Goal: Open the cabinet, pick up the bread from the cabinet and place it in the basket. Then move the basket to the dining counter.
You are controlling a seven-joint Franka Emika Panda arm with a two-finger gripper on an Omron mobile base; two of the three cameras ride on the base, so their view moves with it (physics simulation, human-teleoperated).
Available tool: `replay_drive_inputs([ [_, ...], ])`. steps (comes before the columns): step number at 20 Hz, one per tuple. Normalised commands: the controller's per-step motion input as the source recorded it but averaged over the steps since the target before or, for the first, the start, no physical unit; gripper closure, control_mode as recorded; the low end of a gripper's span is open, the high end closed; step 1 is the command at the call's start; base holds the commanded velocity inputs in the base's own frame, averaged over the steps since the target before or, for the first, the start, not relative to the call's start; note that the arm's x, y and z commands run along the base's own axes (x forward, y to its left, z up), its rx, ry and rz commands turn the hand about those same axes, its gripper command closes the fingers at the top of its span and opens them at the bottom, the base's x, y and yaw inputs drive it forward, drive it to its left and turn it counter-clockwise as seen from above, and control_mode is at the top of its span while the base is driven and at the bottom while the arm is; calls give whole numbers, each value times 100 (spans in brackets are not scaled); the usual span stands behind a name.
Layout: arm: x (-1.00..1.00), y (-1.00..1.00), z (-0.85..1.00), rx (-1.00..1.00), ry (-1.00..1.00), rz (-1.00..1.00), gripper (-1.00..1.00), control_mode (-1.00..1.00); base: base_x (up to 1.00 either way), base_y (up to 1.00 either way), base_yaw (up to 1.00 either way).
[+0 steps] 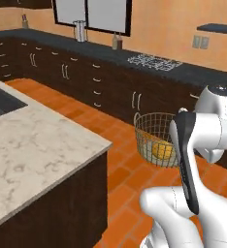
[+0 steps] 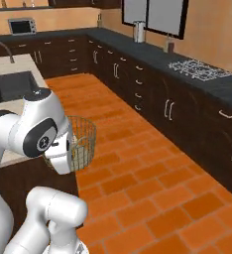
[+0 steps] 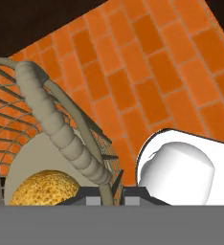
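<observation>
The tool grips the basket handle, bread inside.

Golden-orange bread, pale brass wire basket, orange brick floor

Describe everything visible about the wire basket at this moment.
The basket is a round, open-topped wire mesh bowl, pale brass in colour, tapering to a flat tan base, with a thin rim and a thick ribbed handle. It hangs upright in the air above the orange tiled floor, carried by the arm, near the corner of the marble counter. The shut pincer grips its handle. The golden bun lies inside on the base.
</observation>
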Motion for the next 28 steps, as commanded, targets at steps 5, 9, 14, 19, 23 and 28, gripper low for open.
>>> replay_drive_inputs([
  [5, 0, 0, 0, 0, 0, 0, 100, 100, 0, 0, 100],
  [9, 0, 0, 0, 0, 0, 0, 100, 100, 3, 0, 97],
  [14, 0, 0, 0, 0, 0, 0, 100, 100, 27, 44, 47],
  [19, 0, 0, 0, 0, 0, 0, 100, 100, 28, 100, 5],
  [23, 0, 0, 0, 0, 0, 0, 100, 100, 38, 100, 2],
  [28, 0, 0, 0, 0, 0, 0, 100, 100, 51, 100, 0],
])
